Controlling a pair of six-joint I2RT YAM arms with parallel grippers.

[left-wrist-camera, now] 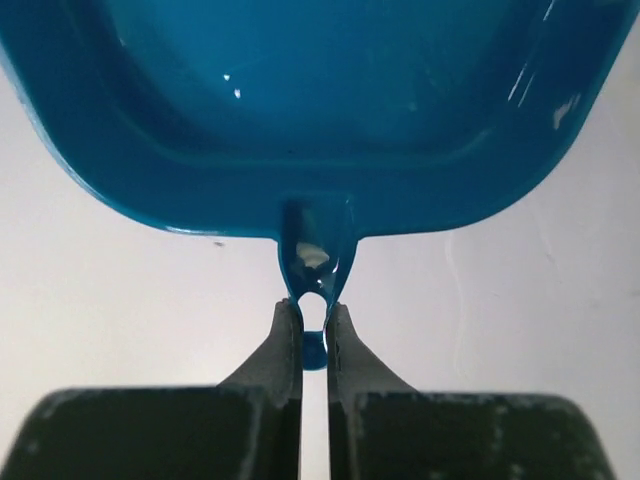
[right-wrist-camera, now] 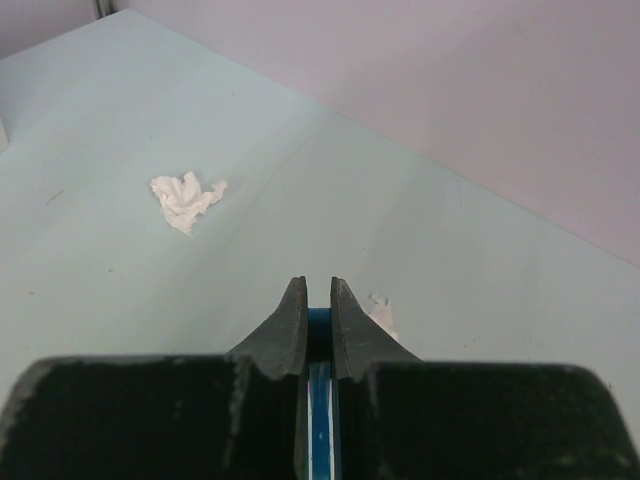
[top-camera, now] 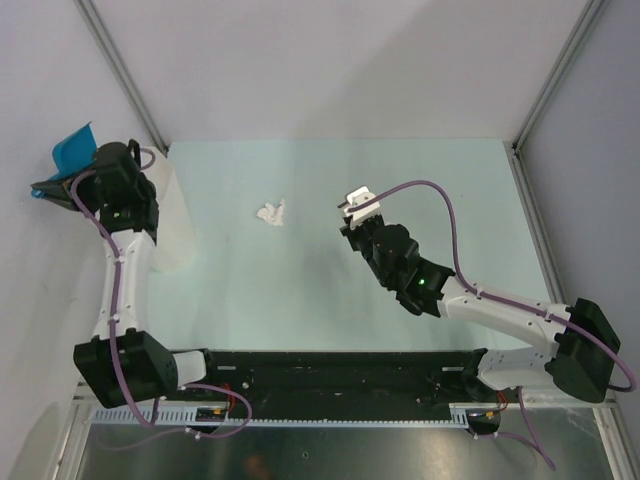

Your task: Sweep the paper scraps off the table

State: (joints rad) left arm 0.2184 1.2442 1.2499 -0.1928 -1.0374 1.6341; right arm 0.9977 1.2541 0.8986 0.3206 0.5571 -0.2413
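Observation:
One crumpled white paper scrap [top-camera: 271,212] lies on the pale green table [top-camera: 420,170] left of centre; it also shows in the right wrist view [right-wrist-camera: 186,200]. My right gripper [top-camera: 361,216] [right-wrist-camera: 319,290] is shut on a thin blue handle [right-wrist-camera: 319,330], about a hand's width right of the scrap. A white piece [top-camera: 356,197] sits on that gripper, and a small white bit [right-wrist-camera: 381,316] peeks past the right finger. My left gripper [top-camera: 92,162] [left-wrist-camera: 314,312] is shut on the handle of a blue dustpan [left-wrist-camera: 300,110] [top-camera: 72,150], held up beyond the table's far left corner.
A tall white bin [top-camera: 172,222] stands at the table's left edge, just below the left gripper. Grey walls and metal frame rails [top-camera: 120,70] border the table. The arm bases and a black rail [top-camera: 330,375] line the near edge.

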